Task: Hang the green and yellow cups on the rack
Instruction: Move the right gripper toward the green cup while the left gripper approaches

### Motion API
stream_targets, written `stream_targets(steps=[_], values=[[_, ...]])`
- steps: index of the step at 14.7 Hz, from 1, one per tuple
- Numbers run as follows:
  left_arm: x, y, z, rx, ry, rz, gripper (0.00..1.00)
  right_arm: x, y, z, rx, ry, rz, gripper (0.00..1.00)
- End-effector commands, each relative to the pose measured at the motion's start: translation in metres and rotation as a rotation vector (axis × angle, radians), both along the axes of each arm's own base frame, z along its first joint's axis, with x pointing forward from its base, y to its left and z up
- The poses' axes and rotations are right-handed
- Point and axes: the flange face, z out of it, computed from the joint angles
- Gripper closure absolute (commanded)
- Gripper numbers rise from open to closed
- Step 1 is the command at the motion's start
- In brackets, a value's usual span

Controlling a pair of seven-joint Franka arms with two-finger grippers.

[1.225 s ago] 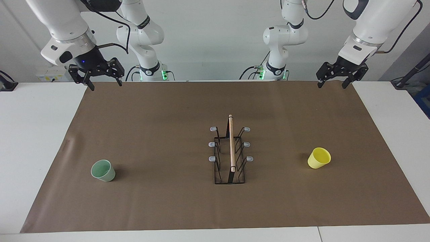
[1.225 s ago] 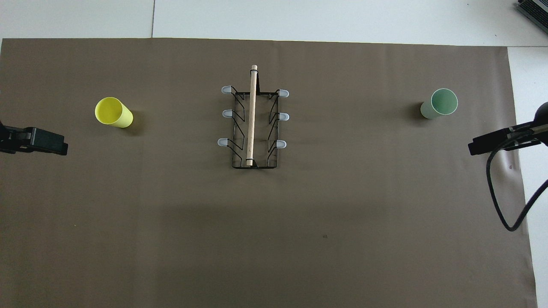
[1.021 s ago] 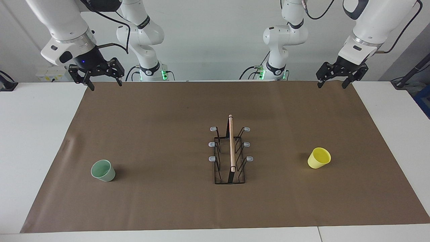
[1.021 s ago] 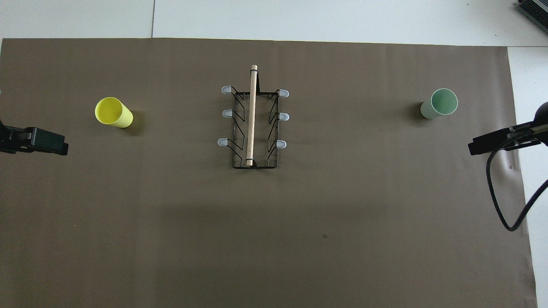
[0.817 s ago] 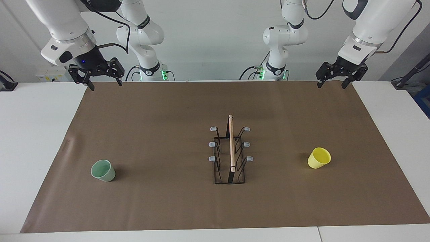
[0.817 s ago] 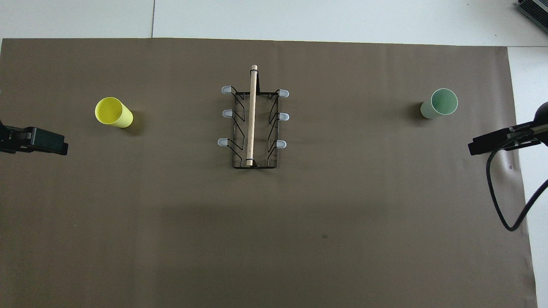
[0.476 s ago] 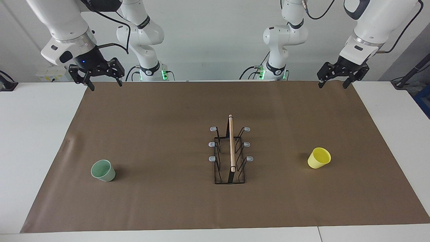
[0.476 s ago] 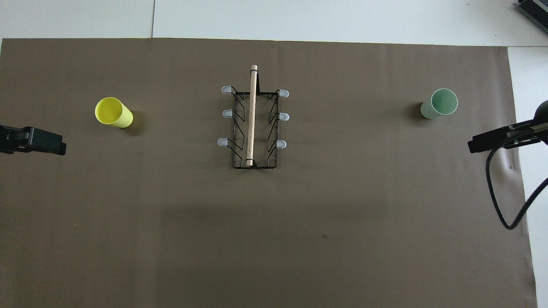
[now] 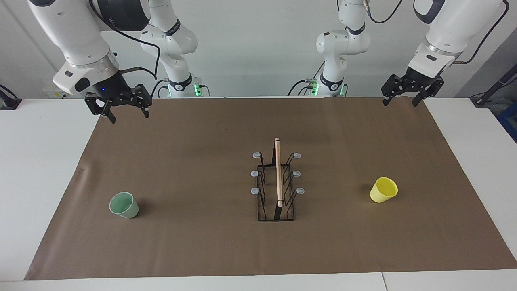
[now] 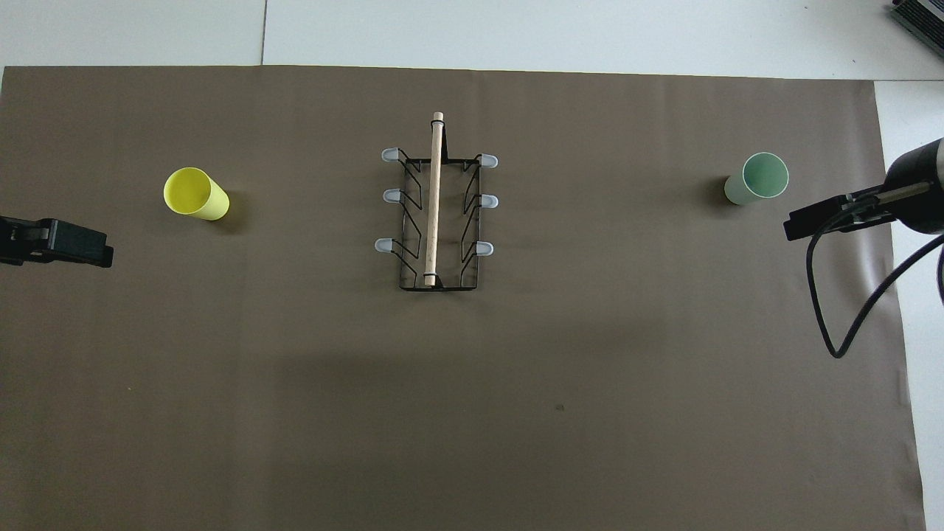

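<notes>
you see the rack (image 9: 276, 184) standing at mid-mat, its wooden rod (image 9: 278, 171) running from twelve to six o'clock in the facing view, all six prongs bare. the green cup (image 9: 124, 205) stands upright at the rack's nine o'clock in that view, toward the right arm's end of the brown mat (image 9: 202, 250); the yellow cup (image 9: 383, 190) stands at three o'clock, toward the left arm's end – both well apart from the rack. the right gripper (image 9: 126, 115) hangs over its own end of the mat, jaws spread wide, holding nothing. the left gripper (image 9: 398, 101) hangs over its own end of the mat, likewise spread and empty.
</notes>
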Motion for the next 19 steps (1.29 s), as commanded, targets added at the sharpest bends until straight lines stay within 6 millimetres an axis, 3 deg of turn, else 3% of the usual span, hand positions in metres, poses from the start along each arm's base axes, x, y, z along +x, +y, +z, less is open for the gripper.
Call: stream_targets(steps=[1,3,5,8,10,14,17,19], values=[[-0.008,0.011,-0.011,0.022,0.000,0.006,0.00,0.016,0.013,-0.015,-0.042,0.000,0.002,0.00],[-0.010,0.014,-0.023,0.023,-0.023,0.017,0.00,0.028,0.016,-0.029,-0.076,-0.015,0.016,0.00],[0.000,0.033,-0.035,0.020,-0.002,0.058,0.00,0.041,0.030,-0.048,-0.101,0.007,0.045,0.00],[0.047,0.065,-0.070,0.009,0.044,0.120,0.00,0.052,0.045,-0.070,-0.250,0.019,0.187,0.00],[0.084,0.097,-0.095,0.001,0.056,0.223,0.00,0.052,0.044,-0.081,-0.307,0.050,0.303,0.00],[0.114,0.146,-0.149,-0.063,0.023,0.372,0.00,0.045,0.028,-0.084,-0.352,0.130,0.456,0.00],[0.105,0.206,-0.191,-0.249,0.050,0.757,0.00,0.045,0.024,-0.085,-0.432,0.249,0.949,0.00],[0.084,0.236,-0.220,-0.405,0.126,1.076,0.00,0.047,0.029,-0.091,-0.529,0.289,1.090,0.00]])
